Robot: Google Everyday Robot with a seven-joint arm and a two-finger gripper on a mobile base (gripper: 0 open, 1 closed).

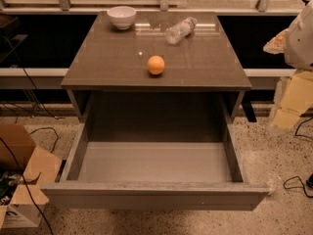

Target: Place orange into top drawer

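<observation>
The orange (156, 64) is small, round and bright, and sits on the cabinet's brown top (112, 58), near the front edge and slightly right of centre. The top drawer (154, 163) is pulled fully out below it, showing a flat grey bottom with nothing in it. Its plain front panel (154, 196) is nearest the camera. My arm's white shell (301, 33) shows at the right edge. The gripper (289, 102) hangs below it, to the right of the cabinet, well away from the orange and holding nothing I can see.
A white bowl (122, 16) stands at the back left of the top. A clear plastic bottle (180, 30) lies on its side at the back right. A cardboard box (22, 173) and cables lie on the floor to the left. A window ledge runs behind the cabinet.
</observation>
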